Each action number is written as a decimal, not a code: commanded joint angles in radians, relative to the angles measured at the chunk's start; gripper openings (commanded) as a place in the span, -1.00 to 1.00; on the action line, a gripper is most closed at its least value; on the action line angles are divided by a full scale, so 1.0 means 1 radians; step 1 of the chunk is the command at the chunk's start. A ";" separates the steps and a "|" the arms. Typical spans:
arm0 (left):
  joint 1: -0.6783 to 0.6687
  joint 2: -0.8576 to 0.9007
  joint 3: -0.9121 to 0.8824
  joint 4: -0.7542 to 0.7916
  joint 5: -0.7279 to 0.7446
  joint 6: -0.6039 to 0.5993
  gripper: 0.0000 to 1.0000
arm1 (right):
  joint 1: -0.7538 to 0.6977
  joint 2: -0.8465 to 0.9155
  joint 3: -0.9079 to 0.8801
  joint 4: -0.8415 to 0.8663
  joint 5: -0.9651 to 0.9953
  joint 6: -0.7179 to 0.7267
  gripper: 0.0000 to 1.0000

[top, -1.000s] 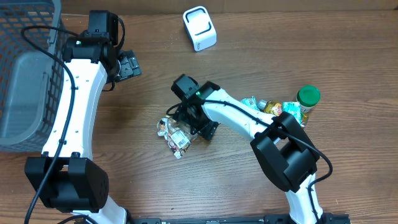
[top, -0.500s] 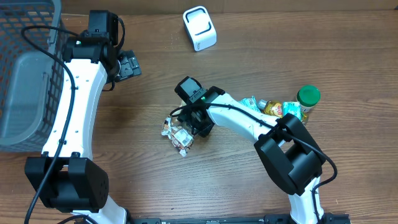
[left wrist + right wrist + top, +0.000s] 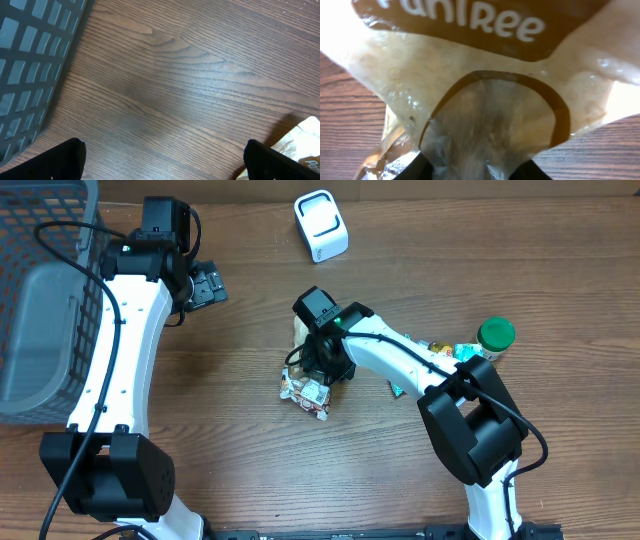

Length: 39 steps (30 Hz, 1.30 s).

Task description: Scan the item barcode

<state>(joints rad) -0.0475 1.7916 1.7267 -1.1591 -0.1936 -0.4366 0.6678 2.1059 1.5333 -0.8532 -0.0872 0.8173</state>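
Note:
The item, a crinkled beige and brown snack bag (image 3: 306, 389), is at the table's middle. My right gripper (image 3: 322, 365) is shut on it. In the right wrist view the bag (image 3: 485, 100) fills the frame, bunched between the two black fingertips (image 3: 415, 171) of that gripper (image 3: 472, 170). A white printed label shows on the bag in the overhead view. The white scanner (image 3: 321, 224) stands at the far edge, apart from the bag. My left gripper (image 3: 205, 285) hovers open over bare wood near the basket, and its wrist view shows nothing between the wide-set fingers (image 3: 62, 160) of the gripper (image 3: 165, 170).
A grey mesh basket (image 3: 40, 300) stands at the left, its wall in the left wrist view (image 3: 30, 65). At the right lie a green-capped bottle (image 3: 495, 335) and several snack packets (image 3: 445, 352). A beige corner of packaging (image 3: 305, 142) shows at the left wrist view's lower right.
My right gripper has closed on the snack bag and drawn it rightward and slightly away from the near edge. The left arm has not moved.

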 commanded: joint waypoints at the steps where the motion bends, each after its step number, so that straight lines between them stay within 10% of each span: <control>1: 0.001 -0.013 0.009 0.001 0.004 0.014 0.99 | 0.018 -0.007 0.033 -0.006 0.027 -0.121 -0.39; 8: 0.001 -0.013 0.009 0.001 0.004 0.014 0.99 | 0.040 -0.007 0.033 -0.021 0.060 -0.322 -0.35; 28: 0.001 -0.013 0.009 0.000 0.004 0.014 0.99 | 0.045 -0.262 0.034 0.018 0.262 -0.322 -0.93; 39: 0.001 -0.013 0.009 0.001 0.004 0.014 0.99 | 0.046 -0.303 0.049 0.195 0.259 -0.404 -0.93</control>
<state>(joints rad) -0.0475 1.7916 1.7267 -1.1587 -0.1940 -0.4366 0.7094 1.8633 1.5394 -0.7025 0.1577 0.4812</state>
